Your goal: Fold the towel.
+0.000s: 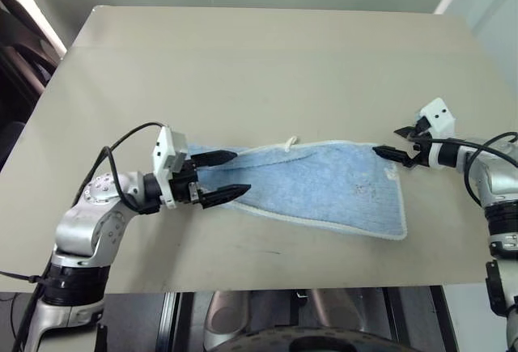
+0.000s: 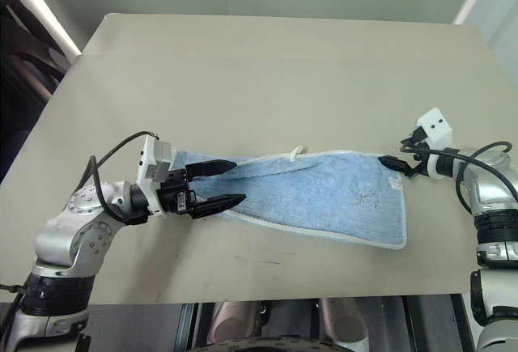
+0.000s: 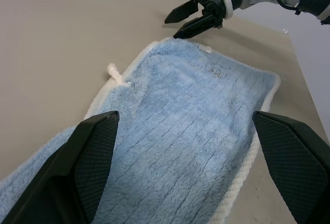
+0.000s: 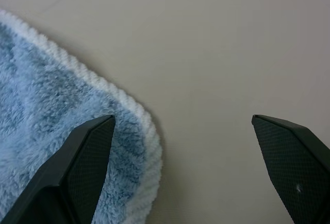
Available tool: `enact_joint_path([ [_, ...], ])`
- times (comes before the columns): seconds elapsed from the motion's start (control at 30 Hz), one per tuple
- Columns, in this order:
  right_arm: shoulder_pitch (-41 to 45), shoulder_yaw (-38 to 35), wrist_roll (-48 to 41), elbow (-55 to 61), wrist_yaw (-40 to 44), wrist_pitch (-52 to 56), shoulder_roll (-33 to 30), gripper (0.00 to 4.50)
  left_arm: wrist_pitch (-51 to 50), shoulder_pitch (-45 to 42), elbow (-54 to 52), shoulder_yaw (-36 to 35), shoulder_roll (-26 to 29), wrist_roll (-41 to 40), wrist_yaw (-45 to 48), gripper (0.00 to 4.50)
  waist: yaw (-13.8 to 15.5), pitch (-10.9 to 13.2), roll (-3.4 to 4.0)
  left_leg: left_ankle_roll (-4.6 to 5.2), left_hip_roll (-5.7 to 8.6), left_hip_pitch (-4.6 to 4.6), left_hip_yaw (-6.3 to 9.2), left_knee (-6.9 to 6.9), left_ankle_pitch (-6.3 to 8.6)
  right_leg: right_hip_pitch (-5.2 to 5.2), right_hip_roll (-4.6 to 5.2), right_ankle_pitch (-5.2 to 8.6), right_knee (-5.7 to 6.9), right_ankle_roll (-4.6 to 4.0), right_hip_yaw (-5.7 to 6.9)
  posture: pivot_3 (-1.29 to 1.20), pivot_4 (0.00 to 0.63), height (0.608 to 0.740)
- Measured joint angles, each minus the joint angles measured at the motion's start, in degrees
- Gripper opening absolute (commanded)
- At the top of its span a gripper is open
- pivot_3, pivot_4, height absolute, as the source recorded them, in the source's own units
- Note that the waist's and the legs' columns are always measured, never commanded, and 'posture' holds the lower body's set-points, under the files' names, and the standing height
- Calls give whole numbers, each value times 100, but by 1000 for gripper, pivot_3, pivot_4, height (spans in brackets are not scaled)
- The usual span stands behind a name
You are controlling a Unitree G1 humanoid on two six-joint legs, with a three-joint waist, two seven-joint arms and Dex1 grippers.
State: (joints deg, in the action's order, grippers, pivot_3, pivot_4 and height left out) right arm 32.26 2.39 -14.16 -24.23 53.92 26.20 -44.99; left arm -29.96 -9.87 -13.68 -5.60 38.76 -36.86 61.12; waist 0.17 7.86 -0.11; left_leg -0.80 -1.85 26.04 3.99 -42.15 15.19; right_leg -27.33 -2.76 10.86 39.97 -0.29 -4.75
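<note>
The towel [image 1: 316, 186], light blue with white edging, lies on the table with its far edge folded over toward the left end, long side running left to right. Its small white loop tag [image 1: 290, 142] sticks out from the far edge. My left gripper [image 1: 241, 174] hovers open over the towel's left end, one finger toward each long edge and nothing between them. In the left wrist view the towel [image 3: 191, 131] stretches away from those fingers. My right gripper [image 1: 386, 141] is open at the towel's far right corner [image 4: 62, 131]. One finger is over the corner's edging and the other is over bare table.
The beige table [image 1: 243, 61] has bare surface beyond the towel and to both sides. Its front edge runs just below the towel and my arms. Dark furniture [image 1: 16, 53] stands past the table's left edge.
</note>
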Motion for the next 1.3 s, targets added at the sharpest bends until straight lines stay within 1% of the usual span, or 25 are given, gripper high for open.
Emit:
enact_joint_path([
  [0.2, -167, 117, 96, 250, 156, -97, 159, 4500, 78, 81, -35, 2, -1, -1, -7, 4475, -5, 0, 0, 1, -1, -3, 0, 0, -1, 2, 0, -2, 1, -4, 1, 0, 150, 697],
  [0.53, -344, 133, 148, 598, 357, -99, 176, 4500, 115, 124, -35, 19, 3, 12, -3, 4475, -10, 0, 0, 0, -1, -8, 0, -2, -3, 6, 0, -4, 3, -7, 1, 0, 150, 697],
  [0.63, -342, 133, 164, 596, 383, -99, 180, 3970, 137, 122, -35, 26, 3, 61, -3, 4500, -10, 0, -1, -1, -1, -7, 0, -2, -3, 6, 0, -4, 3, -7, 1, 0, 150, 697],
  [0.8, -224, 118, 213, 389, 378, -106, 214, 2287, 143, 122, -37, 31, 1, 87, -3, 4500, -11, 0, -1, 0, -2, -8, 1, -2, -4, 6, 0, -4, 3, -7, 2, 0, 150, 697],
  [0.9, -194, 112, 221, 328, 371, -114, 217, 1199, 143, 122, -37, 32, 1, 90, -3, 4500, -11, 0, -1, 0, -2, -8, 0, -2, -4, 6, 0, -4, 3, -7, 2, 0, 150, 697],
  [1.13, 287, 124, 221, -333, 711, -31, 246, 1199, 211, 121, -39, 31, 7, 106, 8, 4500, -14, 0, 0, -1, -2, -7, 0, -2, -7, 4, 0, -7, 6, -10, 2, 0, 150, 697],
  [1.3, 596, 262, 398, -870, 990, -214, 231, 1199, 252, 123, -39, 31, 18, 116, 13, 4500, -14, 0, 0, -1, -2, -7, 0, -2, -7, 5, 0, -7, 6, -11, 2, 0, 150, 697],
])
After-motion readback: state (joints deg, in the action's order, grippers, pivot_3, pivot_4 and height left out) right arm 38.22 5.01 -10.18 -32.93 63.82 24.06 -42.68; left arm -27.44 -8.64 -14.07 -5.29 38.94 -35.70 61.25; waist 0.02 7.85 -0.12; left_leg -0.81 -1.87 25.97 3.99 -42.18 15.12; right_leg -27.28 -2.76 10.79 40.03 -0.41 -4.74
